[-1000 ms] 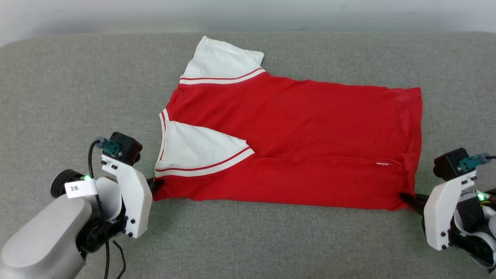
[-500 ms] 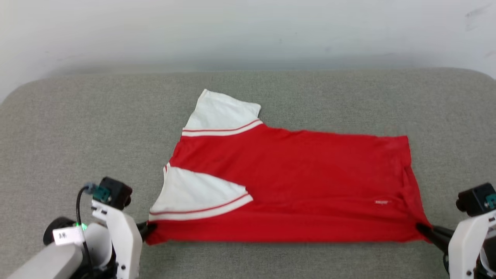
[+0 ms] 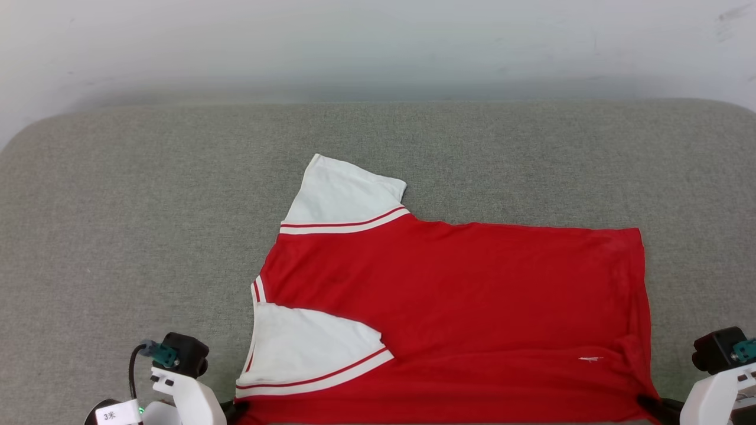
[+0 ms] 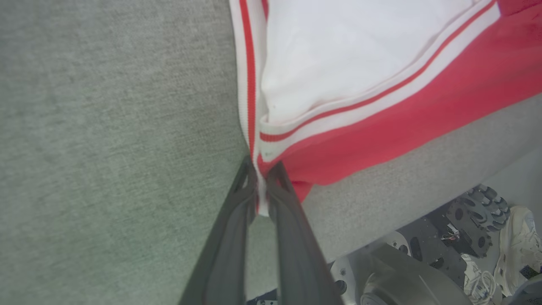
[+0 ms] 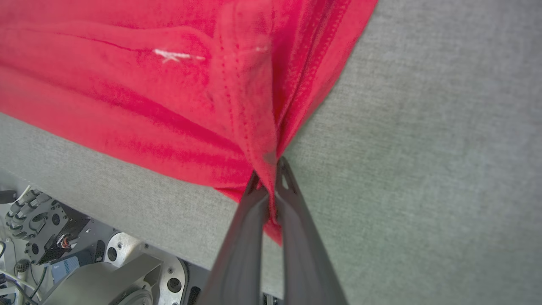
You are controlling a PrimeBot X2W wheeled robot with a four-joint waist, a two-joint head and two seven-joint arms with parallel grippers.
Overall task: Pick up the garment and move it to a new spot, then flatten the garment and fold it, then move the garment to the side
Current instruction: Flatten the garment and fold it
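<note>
The red knit garment lies flat on the grey, coarse-woven table, close to its near edge, with one white sleeve folded across the body. The left pincer is clamped on the striped sleeve corner. The right pincer pinches the bunched, stitched hem corner.
</note>
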